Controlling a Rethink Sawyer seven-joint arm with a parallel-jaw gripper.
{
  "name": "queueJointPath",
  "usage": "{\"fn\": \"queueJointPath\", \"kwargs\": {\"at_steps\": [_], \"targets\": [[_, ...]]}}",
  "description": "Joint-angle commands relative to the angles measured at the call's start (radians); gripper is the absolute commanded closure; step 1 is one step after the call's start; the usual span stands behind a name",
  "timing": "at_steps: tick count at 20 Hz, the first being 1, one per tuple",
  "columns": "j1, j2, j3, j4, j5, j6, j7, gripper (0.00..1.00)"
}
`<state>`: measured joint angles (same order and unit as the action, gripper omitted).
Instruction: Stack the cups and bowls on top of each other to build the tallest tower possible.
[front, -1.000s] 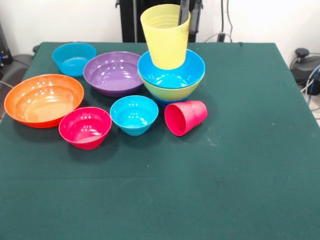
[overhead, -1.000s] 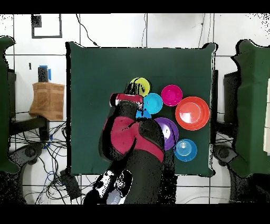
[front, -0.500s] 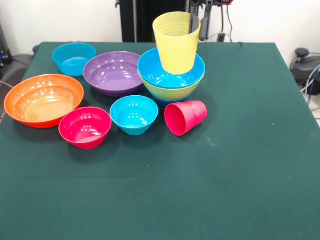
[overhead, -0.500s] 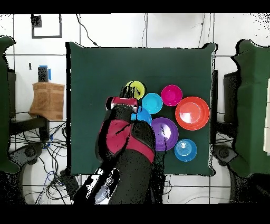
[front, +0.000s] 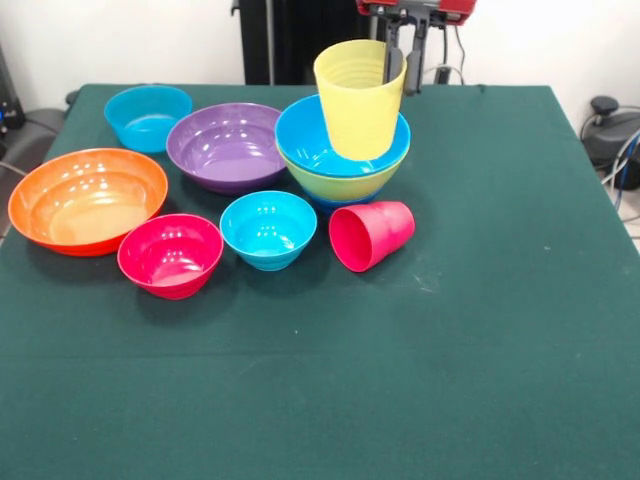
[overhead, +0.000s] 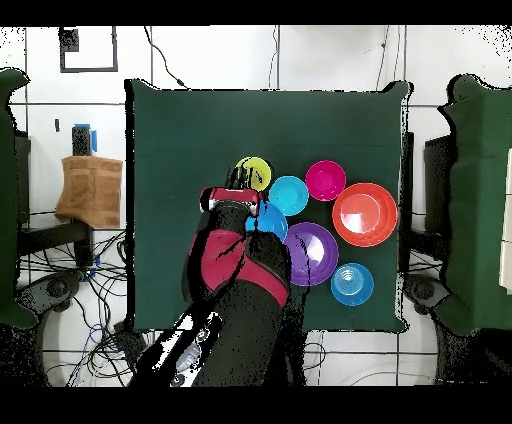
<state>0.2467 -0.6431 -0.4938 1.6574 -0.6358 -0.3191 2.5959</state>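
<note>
Yellow cup upright, mouth up, long axis near vertical with a slight lean, its base high in front of the bright blue bowl, on the camera's side, rather than over the middle; no contact with the bowl. Blue bowl nested in the lime green bowl, the pair sitting on another blue bowl, three making the tower at the back of the table. Tool slanting in from behind and above, one finger down inside the cup at its far rim, the other behind the wall outside; looks pinched on that rim, so cup hangs from the tool. Seen from above, arm covers most of the tower, only the cup's mouth clear. Move ahead likely turns on that offset: cup on the camera's side of the bowl's centre, so a shift away from the camera before letting go. Pink cup on its side just in front of the tower, mouth toward the camera. Orange bowl, pink bowl and two small blue bowls loose to the left
</note>
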Motion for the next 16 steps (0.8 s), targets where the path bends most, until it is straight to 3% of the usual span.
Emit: {"fn": "queueJointPath", "kwargs": {"at_steps": [1, 16], "targets": [[-0.014, 0.048, 0.047, 0.042, 0.011, -0.012, 0.018, 1.0], [0.0, 0.083, 0.018, 0.048, 0.031, -0.059, 0.015, 1.0]]}}
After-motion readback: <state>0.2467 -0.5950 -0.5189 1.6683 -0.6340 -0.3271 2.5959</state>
